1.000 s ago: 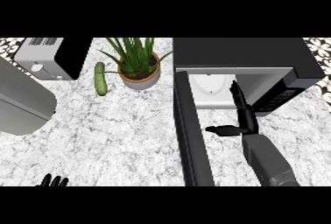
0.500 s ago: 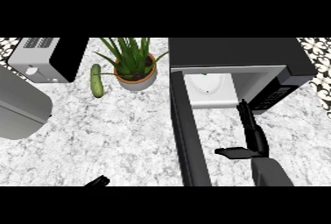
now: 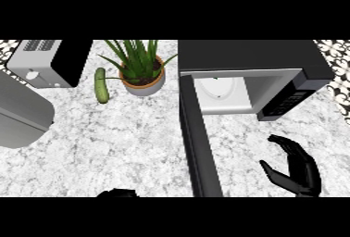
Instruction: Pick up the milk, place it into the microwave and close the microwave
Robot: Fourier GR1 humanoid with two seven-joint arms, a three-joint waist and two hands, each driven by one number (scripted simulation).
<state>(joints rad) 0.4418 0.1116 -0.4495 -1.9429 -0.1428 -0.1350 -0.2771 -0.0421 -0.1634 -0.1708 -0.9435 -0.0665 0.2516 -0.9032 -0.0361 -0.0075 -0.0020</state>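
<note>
the right hand (image 3: 298,169) shows at the lower right of the head view, over the marbled surface (image 3: 130,139) in front of the microwave (image 3: 253,74). its fingers are spread and only slightly bent, the thumb standing apart to the left, and nothing lies between them: the hand is open and holds nothing. it is apart from the microwave and just right of the microwave door (image 3: 198,143), which stands swung wide open, seen edge-on as a long dark bar running from the oven's left front corner down toward the lower edge of the view.

inside the open cavity, on its pale floor, stands the milk (image 3: 220,89), a white shape toward the cavity's left side, close to the door hinge. the dark control panel (image 3: 290,99) sits at the cavity's right.

only a small dark part of the left hand (image 3: 117,193) shows at the bottom edge, left of the door; i cannot tell how its fingers stand.

further out on the surface, a potted plant (image 3: 140,69) stands left of the microwave, with a cucumber (image 3: 101,85) lying just beside the pot. a toaster (image 3: 48,62) is in the upper left corner, and a grey rounded object (image 3: 21,113) lies at the left edge.
</note>
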